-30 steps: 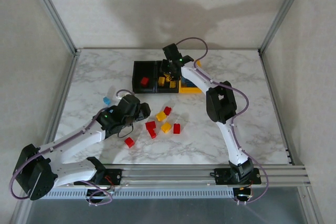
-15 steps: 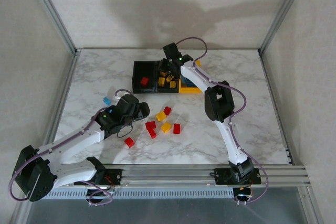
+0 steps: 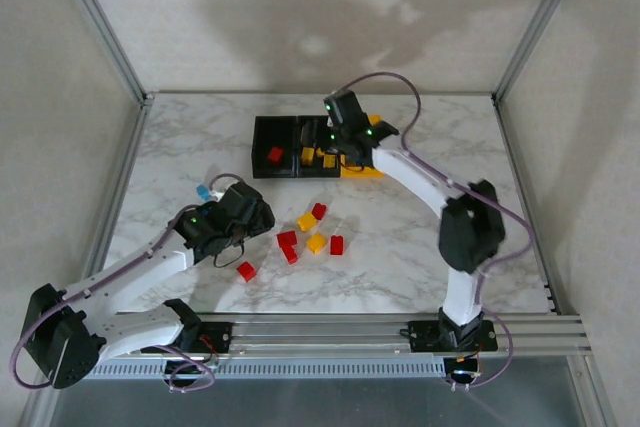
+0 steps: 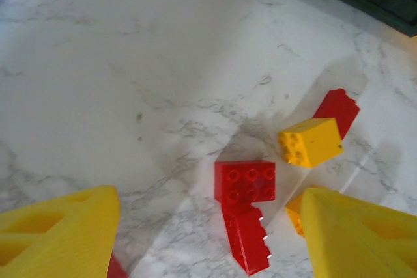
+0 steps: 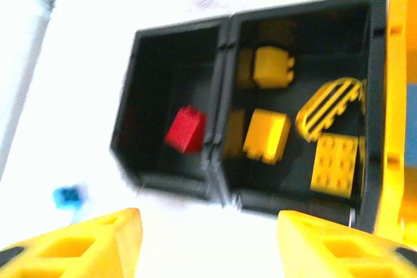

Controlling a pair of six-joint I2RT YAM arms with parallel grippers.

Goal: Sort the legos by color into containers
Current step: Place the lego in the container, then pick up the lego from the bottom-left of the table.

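My left gripper hangs over the white marble-pattern table, yellow fingers spread wide, nothing between them. Below sits a square red studded plastic brick touching a longer red brick, a yellow studded brick just beside them, another red brick behind that. My right gripper is over the bins, jaws apart, empty. The left black plastic bin holds one red brick. The middle black bin holds several yellow bricks plus a yellow-and-black striped piece. The yellow-orange bin is at the right edge, contents mostly cut off. Bricks look light, rigid and slick-sided, so I judge a centred pinch across two flat side walls beats grabbing over the studs; the touching red pair may drag together. Left wrist view gives stud detail and brick-to-brick contact. Top view gives the layout: loose cluster of red and yellow bricks between my arms, a lone red brick nearer, a small blue brick off left. Right wrist view gives bin contents, coarse from the top.
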